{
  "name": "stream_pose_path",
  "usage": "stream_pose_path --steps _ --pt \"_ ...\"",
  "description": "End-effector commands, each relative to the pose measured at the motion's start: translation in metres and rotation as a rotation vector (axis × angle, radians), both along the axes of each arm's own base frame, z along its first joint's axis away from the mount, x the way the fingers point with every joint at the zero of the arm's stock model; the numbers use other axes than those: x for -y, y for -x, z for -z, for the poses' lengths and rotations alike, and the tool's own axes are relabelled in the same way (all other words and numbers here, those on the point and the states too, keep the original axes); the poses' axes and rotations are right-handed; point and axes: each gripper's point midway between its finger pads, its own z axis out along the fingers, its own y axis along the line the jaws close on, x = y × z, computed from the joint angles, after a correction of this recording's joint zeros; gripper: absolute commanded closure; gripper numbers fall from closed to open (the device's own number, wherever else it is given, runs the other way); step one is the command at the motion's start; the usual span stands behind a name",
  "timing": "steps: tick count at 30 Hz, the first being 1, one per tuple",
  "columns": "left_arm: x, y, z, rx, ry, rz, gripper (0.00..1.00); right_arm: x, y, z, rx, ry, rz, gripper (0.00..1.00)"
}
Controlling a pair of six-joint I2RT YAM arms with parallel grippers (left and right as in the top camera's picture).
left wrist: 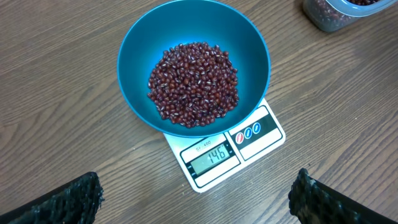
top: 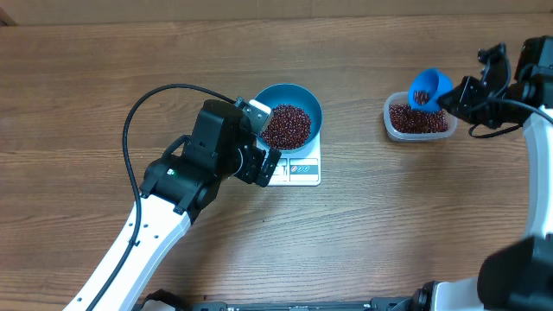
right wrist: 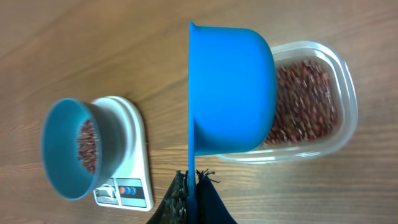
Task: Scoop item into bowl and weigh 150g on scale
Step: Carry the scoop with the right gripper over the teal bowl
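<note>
Wood-grain bench carries everything. Red-brown beans lie heaped in the blue bowl, which sits on the white scale; the display reads 146. Just at the left edge of the scale hovers the left gripper, its fingers wide apart and holding nothing. Well off to the right, the right gripper has its fingers pinched on the handle of a blue scoop, held with a few beans in it over a clear tub of more beans.
</note>
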Motion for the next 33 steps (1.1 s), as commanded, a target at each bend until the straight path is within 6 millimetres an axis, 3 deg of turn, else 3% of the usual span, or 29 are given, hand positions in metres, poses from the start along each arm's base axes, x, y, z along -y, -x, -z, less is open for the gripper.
stream_pose_path --steps 1,18,26,33 --pt "-0.002 -0.002 0.0 0.011 -0.011 0.002 0.0 -0.022 0.002 -0.043 0.137 0.042 -0.099 0.96" --pt "-0.002 -0.002 0.0 0.01 -0.009 0.004 0.0 -0.178 0.024 -0.061 0.352 0.163 -0.679 0.96" --pt "-0.001 -0.003 -0.002 0.017 -0.006 0.004 0.0 -0.214 0.03 -0.065 0.436 0.214 -0.808 0.96" --pt "-0.001 -0.004 -0.003 0.024 -0.003 0.004 0.0 -0.224 0.03 -0.066 0.476 0.255 -0.855 0.96"
